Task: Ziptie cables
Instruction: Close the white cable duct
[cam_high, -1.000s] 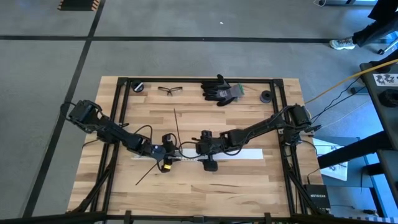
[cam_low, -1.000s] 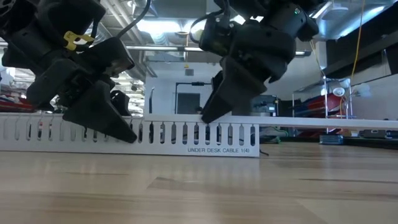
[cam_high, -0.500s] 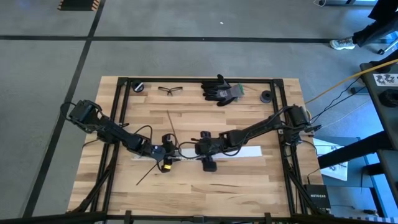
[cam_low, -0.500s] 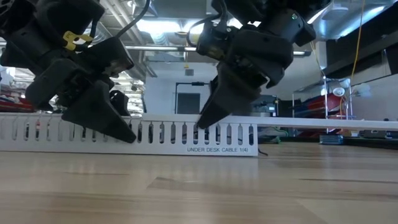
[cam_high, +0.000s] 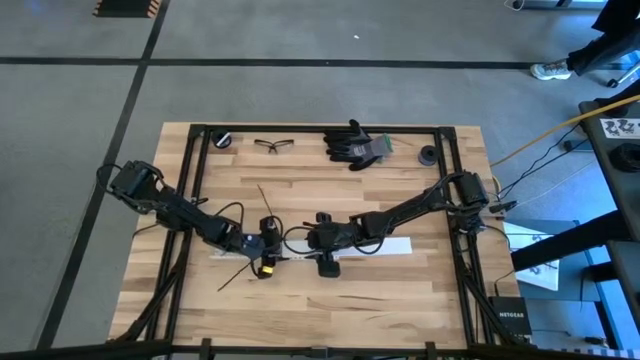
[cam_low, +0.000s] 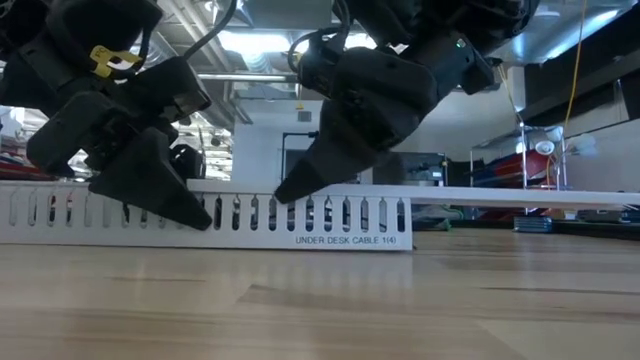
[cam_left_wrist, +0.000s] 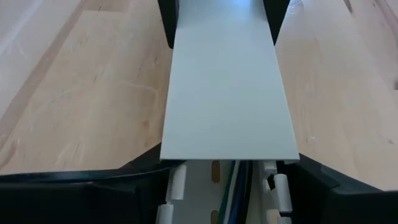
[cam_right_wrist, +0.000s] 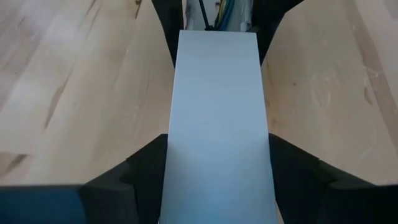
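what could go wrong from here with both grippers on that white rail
Both the left gripper and right gripper straddle the white cover strip on the slotted rail. Uneven pressure might skew the strip. The cables inside could get pinched beneath it.

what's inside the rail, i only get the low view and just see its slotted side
Observer: The left wrist view shows cables lying in the open rail, right where the white cover ends.
Operator: who's holding what
Observer: The wrist views show the left end effector clamped across the rail and the right end effector clamped across the cover.
Operator: cover fully on
Observer: No. The right wrist view shows bare cables past the cover's far end.
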